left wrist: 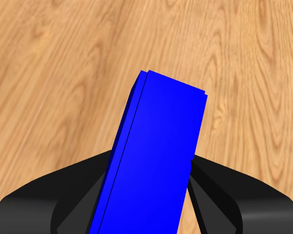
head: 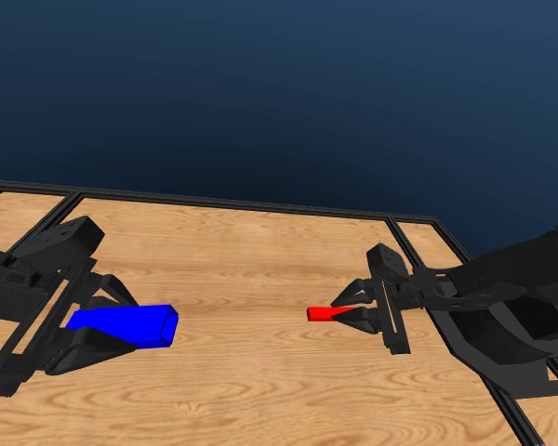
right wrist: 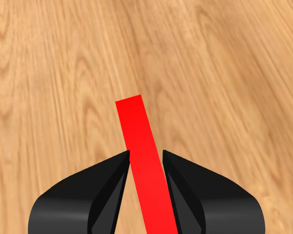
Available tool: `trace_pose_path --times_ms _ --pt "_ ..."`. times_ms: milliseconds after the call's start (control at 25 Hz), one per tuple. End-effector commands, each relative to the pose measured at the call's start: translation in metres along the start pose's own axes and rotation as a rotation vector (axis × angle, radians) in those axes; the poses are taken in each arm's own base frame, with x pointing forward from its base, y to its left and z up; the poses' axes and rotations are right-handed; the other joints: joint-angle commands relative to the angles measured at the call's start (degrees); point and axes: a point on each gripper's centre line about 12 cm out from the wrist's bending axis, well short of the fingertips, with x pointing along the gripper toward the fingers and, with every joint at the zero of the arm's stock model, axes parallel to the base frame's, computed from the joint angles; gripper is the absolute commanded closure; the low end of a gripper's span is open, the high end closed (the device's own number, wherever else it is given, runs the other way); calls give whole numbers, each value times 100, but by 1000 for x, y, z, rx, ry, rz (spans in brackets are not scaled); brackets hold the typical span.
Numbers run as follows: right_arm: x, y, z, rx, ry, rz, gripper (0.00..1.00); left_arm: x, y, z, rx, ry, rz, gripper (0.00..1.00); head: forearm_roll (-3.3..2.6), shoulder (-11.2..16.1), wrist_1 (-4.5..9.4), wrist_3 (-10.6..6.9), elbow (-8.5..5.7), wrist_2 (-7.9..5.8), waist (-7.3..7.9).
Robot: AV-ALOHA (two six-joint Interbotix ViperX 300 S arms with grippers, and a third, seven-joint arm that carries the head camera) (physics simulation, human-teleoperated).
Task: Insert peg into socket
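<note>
Left hand (head: 107, 327) is clamped on the blue socket (head: 126, 326); the red peg (head: 327, 313) is pinched by the right hand (head: 361, 310) above the tabletop (head: 260, 279).

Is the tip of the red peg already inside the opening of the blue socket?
No. In the head view the peg and the socket are far apart, with bare table between them.

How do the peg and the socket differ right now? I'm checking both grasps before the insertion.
The peg is a thin red bar; the socket is a much thicker blue block. The socket shows an open end facing the peg, while the peg looks solid. The right gripper holds the peg, the left gripper the socket. Both are clamped, pointing toward each other with a wide gap between.
</note>
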Motion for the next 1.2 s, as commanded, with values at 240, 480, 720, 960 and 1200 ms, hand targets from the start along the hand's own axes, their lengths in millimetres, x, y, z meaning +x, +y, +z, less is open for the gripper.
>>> trace_pose_path --times_ms 240,480,720,960,1200 --pt "1 14 24 -29 -117 11 100 -8 -12 20 -11 -109 -51 100 19 -393 3 97 112 3 46" --pt "-3 27 48 -75 -144 50 100 -14 -26 35 5 -121 -81 100 72 -797 14 221 350 124 137" --pt "-26 62 116 -155 -265 165 100 -17 -51 41 15 -120 -144 100 127 -1173 44 303 571 213 275" --pt "-27 79 136 -195 -152 214 100 -21 -67 54 34 -132 -182 100 192 -1329 73 383 679 320 439" --pt "-36 111 172 -235 -106 238 100 -24 -69 60 56 -172 -196 100 240 -1366 93 422 727 394 566"
